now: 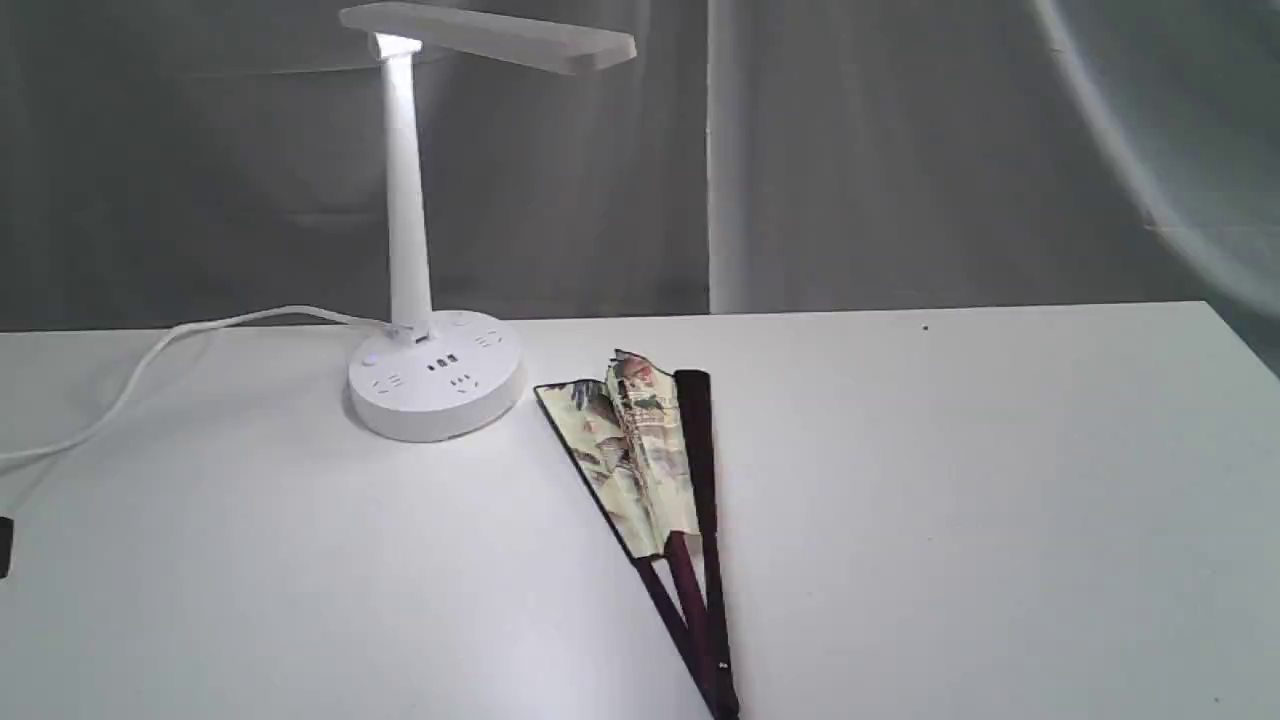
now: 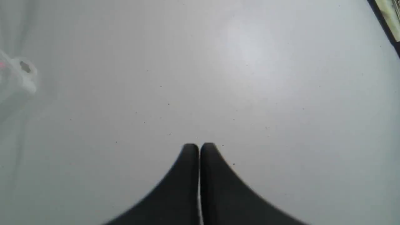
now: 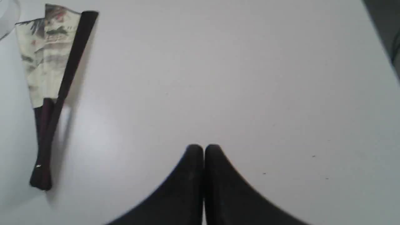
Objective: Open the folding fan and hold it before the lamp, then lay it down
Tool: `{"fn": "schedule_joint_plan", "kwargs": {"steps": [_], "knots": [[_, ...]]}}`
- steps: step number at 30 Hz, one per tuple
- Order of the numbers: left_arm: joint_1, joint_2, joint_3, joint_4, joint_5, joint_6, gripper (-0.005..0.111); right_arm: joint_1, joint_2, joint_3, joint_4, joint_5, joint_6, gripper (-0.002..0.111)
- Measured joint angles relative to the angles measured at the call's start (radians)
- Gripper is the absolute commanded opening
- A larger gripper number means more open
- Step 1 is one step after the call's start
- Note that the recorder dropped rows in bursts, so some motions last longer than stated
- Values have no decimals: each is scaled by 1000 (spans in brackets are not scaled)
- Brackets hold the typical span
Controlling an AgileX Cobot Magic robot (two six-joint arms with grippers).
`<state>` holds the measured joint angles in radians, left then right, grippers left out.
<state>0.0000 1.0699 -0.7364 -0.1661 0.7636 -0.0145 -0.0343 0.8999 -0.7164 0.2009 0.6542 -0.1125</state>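
My left fingers (image 2: 189, 165) are pressed together tip to tip, gripping nothing, hanging over bare white table (image 2: 265, 93). My right fingers (image 3: 193, 165) are the same: closed with only a hairline seam between them, empty, above the table (image 3: 250, 78). The folding fan (image 1: 640, 450) lies flat on the table (image 1: 950, 500), spread only partway into a narrow wedge. Its painted cream paper shows between dark maroon guards, and one guard lies along the right side in the exterior view. The pivot end points to the near edge of that view, and the wide end points toward the lamp (image 1: 408, 200). The fan's outer corner is close to the lamp's round socketed base without touching it. From my right wrist the fan (image 3: 47, 56) sits well off to one side of the fingers. From my left wrist only a corner of it (image 2: 389, 12) shows at the frame edge. The lamp stands upright at the back of the table, its bar head level. Its white cord (image 1: 150, 360) trails off leftward. A grey curtain (image 1: 900, 150) hangs behind.
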Motion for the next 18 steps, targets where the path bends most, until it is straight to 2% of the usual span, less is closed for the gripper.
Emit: {"fn": "schedule_joint_plan", "kwargs": {"steps": [6, 9, 13, 18], "knots": [[0, 116, -37, 4, 0, 14, 0, 4, 126, 0, 113, -6, -77, 23], [-15, 171, -51, 7, -2, 14, 0, 4, 175, 0, 167, -26, -94, 25], [-91, 221, -52, 7, -26, 14, 0, 4, 226, 0, 304, -92, -165, 25], [-208, 270, -52, -29, -119, 14, 0, 4, 285, 0, 481, -153, -234, 25]]}}
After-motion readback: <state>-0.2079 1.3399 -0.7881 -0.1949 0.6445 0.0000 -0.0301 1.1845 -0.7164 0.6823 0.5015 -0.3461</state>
